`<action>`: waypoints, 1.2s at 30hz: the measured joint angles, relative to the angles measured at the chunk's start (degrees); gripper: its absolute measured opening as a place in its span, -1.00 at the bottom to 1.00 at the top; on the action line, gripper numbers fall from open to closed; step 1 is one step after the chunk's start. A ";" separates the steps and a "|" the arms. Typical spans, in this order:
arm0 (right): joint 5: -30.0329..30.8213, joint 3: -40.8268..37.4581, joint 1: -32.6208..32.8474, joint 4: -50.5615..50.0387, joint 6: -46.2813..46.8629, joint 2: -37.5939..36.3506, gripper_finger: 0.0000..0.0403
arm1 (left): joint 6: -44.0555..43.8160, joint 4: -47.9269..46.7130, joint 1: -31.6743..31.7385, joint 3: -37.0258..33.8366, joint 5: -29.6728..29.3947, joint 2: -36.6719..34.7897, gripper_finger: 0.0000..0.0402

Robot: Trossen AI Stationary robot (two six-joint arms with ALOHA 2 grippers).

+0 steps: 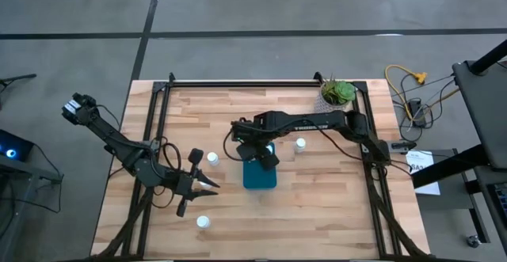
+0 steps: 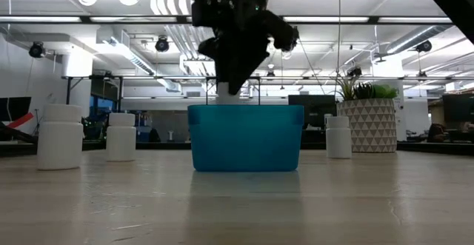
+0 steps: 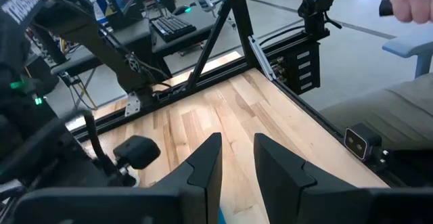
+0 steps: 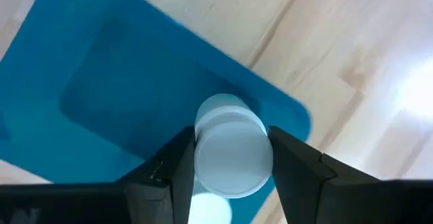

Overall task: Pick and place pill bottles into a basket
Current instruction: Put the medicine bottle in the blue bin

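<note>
Right claw (image 4: 230,158) is over the small teal-blue rectangular plastic basket (image 1: 259,173), clamped on one small white cylindrical pill bottle (image 4: 232,148). Right wrist view: a dark finger presses each side of the bottle, round cap facing the camera, blue basket floor behind it. Low view: that bottle's white body (image 2: 228,89) shows just above the basket's rim (image 2: 245,137), below the dark claw (image 2: 235,82); cannot tell if it touches the basket floor.

The basket sits near the middle of the light wooden slat table (image 1: 317,206).

Other white bottles standing upright on the table in the high view:
- one (image 1: 300,144) just right of the basket, beside the right arm
- two (image 1: 196,156) (image 1: 212,158) left of the basket, close together, near the left claw
- one (image 1: 203,222) at the near-left, well apart from the rest

Low view shows three of them upright: two (image 2: 60,136) (image 2: 121,136) left of the basket, one (image 2: 338,137) to its right.

Left claw (image 1: 203,185) hovers left of the basket, fingers apart, holding nothing. Left wrist view shows the two dark fingers (image 3: 206,170) with a gap between them over bare wood.

White patterned pot with a green plant (image 1: 337,94) stands at the far-right corner of the table, well apart from the basket.
</note>
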 joint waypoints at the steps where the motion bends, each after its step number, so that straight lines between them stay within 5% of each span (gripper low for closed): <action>1: -0.49 -0.49 -0.30 0.43 0.16 0.00 -0.26 | 0.00 0.00 0.00 0.00 0.00 0.00 -0.65; 36: -0.39 -10.01 -2.65 11.88 -1.36 0.00 -0.26 | 0.13 0.08 0.04 0.00 0.00 0.00 -0.65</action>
